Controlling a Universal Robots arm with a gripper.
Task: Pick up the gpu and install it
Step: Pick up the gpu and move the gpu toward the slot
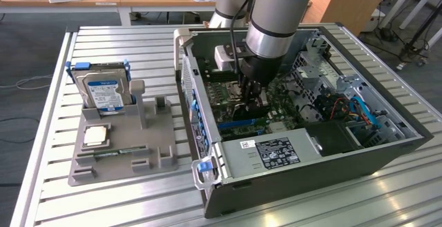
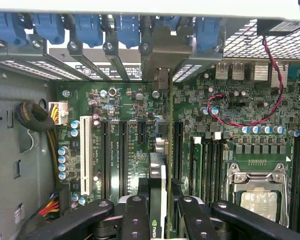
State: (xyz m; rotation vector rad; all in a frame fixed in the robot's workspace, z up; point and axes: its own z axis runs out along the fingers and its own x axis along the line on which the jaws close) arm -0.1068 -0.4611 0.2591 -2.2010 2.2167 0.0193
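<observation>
Gripper [image 2: 162, 207] inside the open computer case [image 1: 311, 170], its black fingers [image 2: 135, 215] clamped on either side of the gpu [image 2: 157, 175], which is seen edge-on, upright over the motherboard [image 2: 120, 105]. The card's silvery bracket [image 2: 165, 50] reaches the rear slot openings beneath the blue clips [image 2: 85, 27]. The card's own body hides its lower edge, so seating in a socket cannot be judged. In the exterior view the dark card shows below the fingers.
</observation>
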